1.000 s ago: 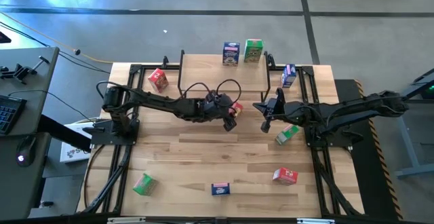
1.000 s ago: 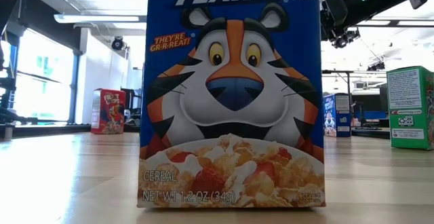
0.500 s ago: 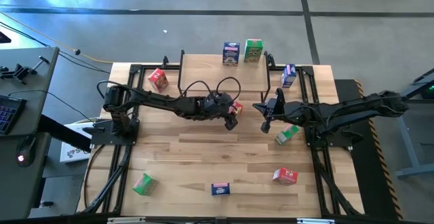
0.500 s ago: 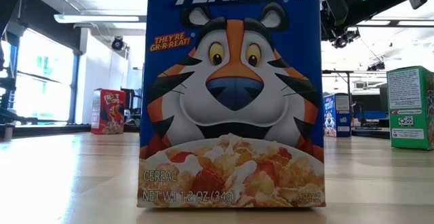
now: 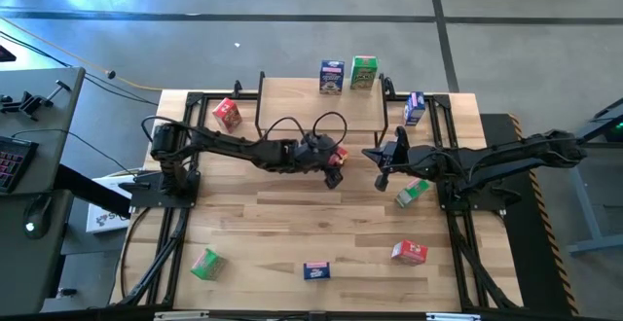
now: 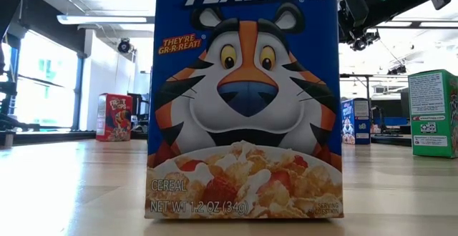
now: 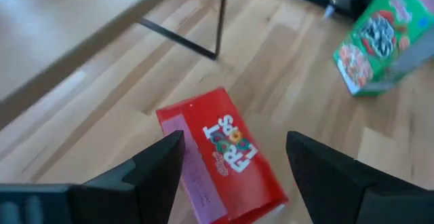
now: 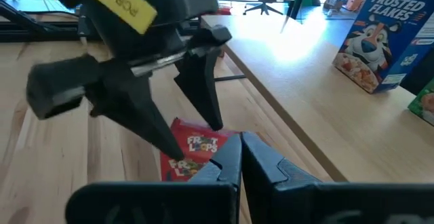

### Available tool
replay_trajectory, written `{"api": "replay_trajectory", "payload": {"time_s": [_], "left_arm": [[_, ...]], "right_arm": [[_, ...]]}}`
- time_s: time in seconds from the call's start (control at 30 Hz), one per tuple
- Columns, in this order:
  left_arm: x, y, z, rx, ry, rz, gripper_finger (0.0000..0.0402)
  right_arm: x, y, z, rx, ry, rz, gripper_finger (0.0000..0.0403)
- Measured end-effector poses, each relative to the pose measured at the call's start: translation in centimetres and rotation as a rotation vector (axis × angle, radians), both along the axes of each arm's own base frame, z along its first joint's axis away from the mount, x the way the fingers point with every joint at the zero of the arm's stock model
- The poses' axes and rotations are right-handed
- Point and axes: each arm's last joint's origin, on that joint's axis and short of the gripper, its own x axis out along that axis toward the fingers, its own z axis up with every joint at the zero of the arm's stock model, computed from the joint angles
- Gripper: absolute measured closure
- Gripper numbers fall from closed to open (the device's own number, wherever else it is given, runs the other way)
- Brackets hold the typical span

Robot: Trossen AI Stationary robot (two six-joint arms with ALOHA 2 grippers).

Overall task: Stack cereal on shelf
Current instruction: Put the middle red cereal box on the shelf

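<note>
Cardboard is the whole story for handling here: the small red Froot Loops cereal box (image 7: 220, 157) standing upright on the slatted wooden tabletop (image 5: 292, 233) is probably very light and hollow, stiff along its edges but easy to dent on the broad faces, and its glossy print looks a bit slick, so I'd pinch it across the narrow sides near the middle, not too hard. The left gripper (image 7: 234, 173) hangs right over it with its fingers spread wide on either side of the box, not closed on anything yet, just in front of the low rack with the light wooden top board and thin black legs (image 5: 292, 102). The right gripper (image 8: 239, 163) waits close by, pointed at the same box, fingers pressed together and holding nothing. Already standing upright on the rack are a blue Frosted Flakes box (image 5: 332, 77) and a green box (image 5: 364, 72). The rest are scattered on the table: another red one (image 5: 227, 114) by the rack's left end, a blue one (image 5: 414, 108) at its right end, a green one (image 5: 413, 191) standing near the right arm, plus green (image 5: 206, 263), blue (image 5: 316, 270) and red (image 5: 409, 252) along the near edge. Readable print: "FLAKES", "THEY'RE GR-R-REAT!" and "CEREAL NET WT 1.2 OZ (34g)" on the blue box (image 6: 243, 100) filling the low view, "FROOT LOOPS" on the red one
</note>
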Motion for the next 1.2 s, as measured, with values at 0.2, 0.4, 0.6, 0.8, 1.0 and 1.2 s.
{"api": "replay_trajectory", "payload": {"time_s": [0.2,0.4,0.6,0.8,1.0,1.2], "left_arm": [[0.1,-0.1,-0.7,0.038,0.022,0.088,0.0148],[0.1,-0.1,-0.9,0.039,0.028,0.087,0.0148],[0.1,-0.3,-0.8,0.049,0.031,0.066,0.0148],[0.3,-0.7,-0.5,0.02,0.034,-0.131,0.0148],[0.3,-1.0,0.3,-0.024,-0.011,-0.199,0.0148],[0.0,-0.8,0.4,-0.038,0.007,-0.21,0.0148]], "right_arm": [[0.0,0.0,0.0,0.001,0.0,0.004,0.0403],[0.0,0.0,0.0,0.001,0.0,0.004,0.0403],[0.0,0.0,0.0,0.001,0.001,0.004,0.0403],[0.0,0.0,0.0,0.001,0.001,0.004,0.0403],[0.0,0.0,0.0,0.004,0.001,0.013,0.0403],[0.0,0.0,0.0,0.005,0.001,0.015,0.0403]]}}
